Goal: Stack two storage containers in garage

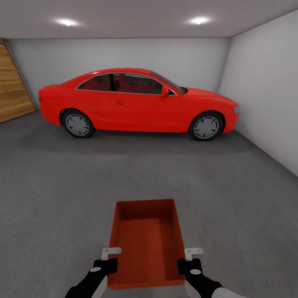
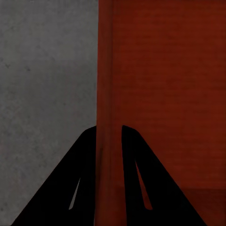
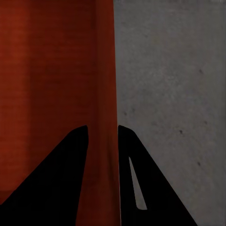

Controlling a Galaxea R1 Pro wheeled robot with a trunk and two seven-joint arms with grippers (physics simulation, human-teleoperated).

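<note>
One orange-red storage container [image 1: 145, 240] is low in front of me in the garage, open side up and empty. My left gripper [image 1: 108, 265] is shut on its left wall near the close corner, and my right gripper [image 1: 188, 263] is shut on its right wall. In the left wrist view the fingers [image 2: 80, 179] straddle the container's [image 2: 165, 94] wall, as the fingers [image 3: 61, 179] do in the right wrist view on the container [image 3: 52, 84]. Whether it rests on the dark grey concrete floor [image 1: 62, 186] or hangs just above it, I cannot tell. The second container is out of view.
A red car [image 1: 136, 103] stands side-on across the back of the garage. A wooden panel [image 1: 12, 87] is at the far left and a pale grey wall [image 1: 269, 91] runs along the right. Open concrete floor lies between me and the car.
</note>
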